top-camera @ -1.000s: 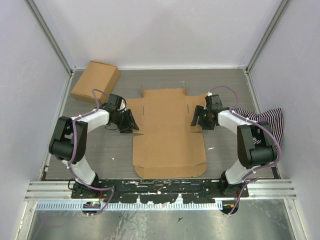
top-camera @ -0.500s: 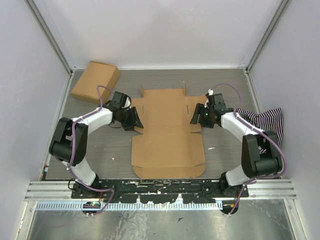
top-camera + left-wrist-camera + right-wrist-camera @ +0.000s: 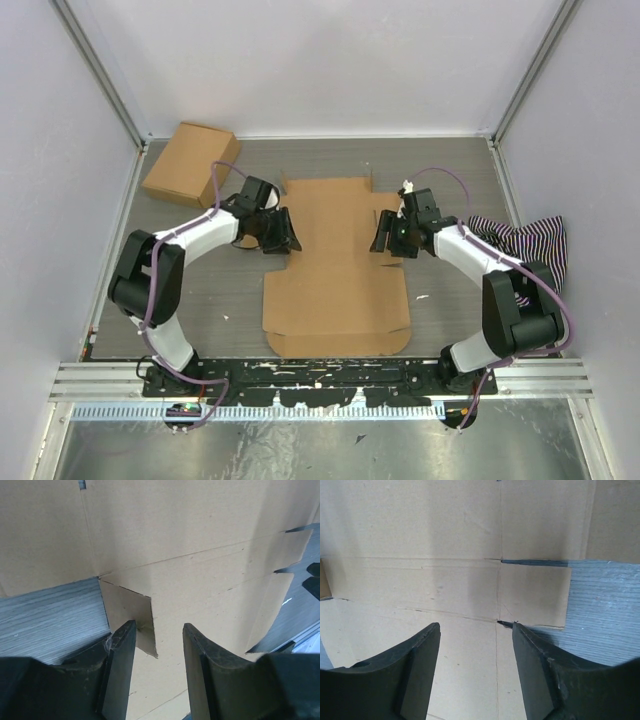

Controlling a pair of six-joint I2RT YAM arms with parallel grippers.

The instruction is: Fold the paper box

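The paper box (image 3: pixel 335 265) lies flat and unfolded in the middle of the table, a brown die-cut sheet with flaps and slots. My left gripper (image 3: pixel 288 236) is open at the sheet's left edge, its fingers straddling a small side tab (image 3: pixel 135 617) in the left wrist view (image 3: pixel 157 630). My right gripper (image 3: pixel 381 236) is open at the sheet's right edge, over a small side flap (image 3: pixel 532 597); its jaws stand wide apart in the right wrist view (image 3: pixel 476 630). Neither gripper holds anything.
A smaller ready-made brown cardboard box (image 3: pixel 190 162) sits at the back left. A striped cloth (image 3: pixel 530 240) lies against the right wall. Walls enclose the grey table (image 3: pixel 200 300) on three sides.
Both grippers have moved inward toward the sheet, the left one rightward to the left edge, the right one leftward onto the right edge. The sheet has barely shifted.
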